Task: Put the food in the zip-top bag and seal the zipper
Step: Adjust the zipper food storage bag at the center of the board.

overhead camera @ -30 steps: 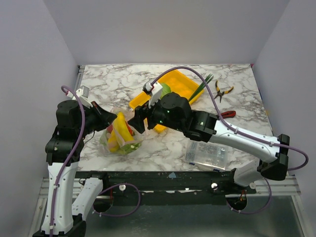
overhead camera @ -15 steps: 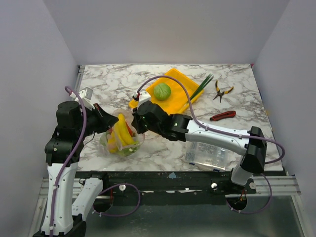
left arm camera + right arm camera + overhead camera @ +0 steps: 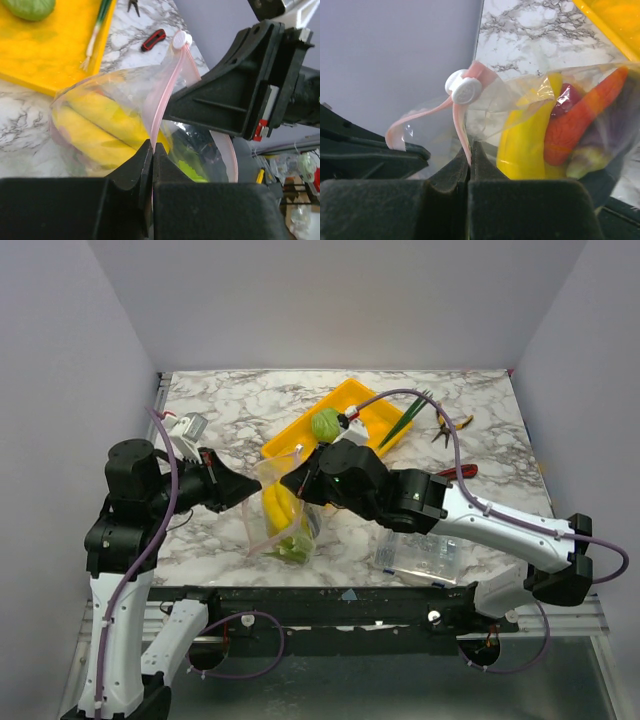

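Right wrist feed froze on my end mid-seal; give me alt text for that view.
The right gripper is shut on the pink zipper just below its white slider. Through the clear zip-top bag show a yellow banana and a red pepper, with marble table behind.

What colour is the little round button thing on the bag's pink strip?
White. The slider on the pink zipper shows best in the right wrist view.
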`<state>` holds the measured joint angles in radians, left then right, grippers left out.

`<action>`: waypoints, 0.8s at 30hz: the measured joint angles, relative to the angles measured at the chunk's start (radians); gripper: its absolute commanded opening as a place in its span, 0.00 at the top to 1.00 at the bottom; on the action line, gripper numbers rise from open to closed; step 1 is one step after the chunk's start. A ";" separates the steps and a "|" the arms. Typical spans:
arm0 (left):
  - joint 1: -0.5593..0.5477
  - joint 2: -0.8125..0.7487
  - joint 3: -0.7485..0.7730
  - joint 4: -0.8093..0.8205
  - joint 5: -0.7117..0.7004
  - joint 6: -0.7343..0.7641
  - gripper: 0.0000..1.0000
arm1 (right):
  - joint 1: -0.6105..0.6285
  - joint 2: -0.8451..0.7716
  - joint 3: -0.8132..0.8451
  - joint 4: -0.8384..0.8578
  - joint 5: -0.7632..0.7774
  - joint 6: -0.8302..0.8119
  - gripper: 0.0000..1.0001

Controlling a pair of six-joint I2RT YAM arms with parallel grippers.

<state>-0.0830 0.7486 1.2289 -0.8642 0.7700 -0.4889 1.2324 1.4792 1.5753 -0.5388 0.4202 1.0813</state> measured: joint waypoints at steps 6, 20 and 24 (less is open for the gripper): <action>-0.022 0.025 -0.080 0.072 0.073 0.007 0.85 | 0.006 0.010 -0.005 -0.040 0.130 0.204 1.00; -0.118 0.071 -0.136 0.182 0.059 0.068 0.16 | 0.006 0.145 0.097 -0.084 0.332 0.305 1.00; -0.208 0.014 -0.138 0.191 -0.039 0.134 0.08 | 0.006 0.159 0.122 -0.092 0.352 0.314 1.00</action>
<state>-0.2913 0.7624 1.0912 -0.6731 0.7311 -0.3553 1.2381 1.6382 1.6974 -0.6312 0.7719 1.3956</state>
